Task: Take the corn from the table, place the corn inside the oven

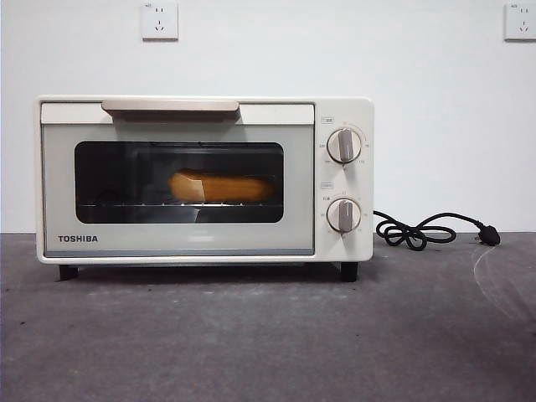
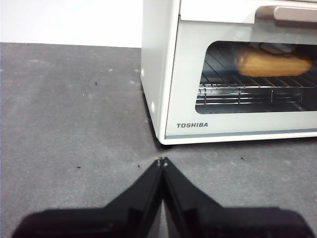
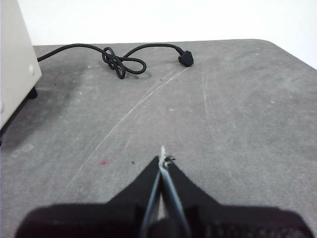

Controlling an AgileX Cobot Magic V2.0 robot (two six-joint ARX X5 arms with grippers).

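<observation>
Inspecting the oven [image 1: 180,180], we find the corn [image 1: 221,186] lying lengthwise on the wire rack [image 2: 247,91] behind the closed glass door, well apart from both grippers. The left gripper [image 2: 161,160] hangs low over the table [image 1: 268,335] just off the oven's front corner, its two black jaws pressed tip to tip and holding nothing. The right gripper [image 3: 163,157] sits over bare table on the oven's knob side, jaws likewise closed together and empty; neither arm shows in the front view.

We note the corn as a yellow-orange cob, rounded and tapering at its ends, seen dimly through the dark window. The oven is a cream-white box with a bar handle [image 1: 170,105] along the door's top edge and two round knobs [image 1: 343,145] stacked to one side. The table surface is dark grey and rough, felt-like, marked with pale scratches. A black power cord [image 3: 116,59] lies knotted on it, ending in a plug [image 3: 186,58].
</observation>
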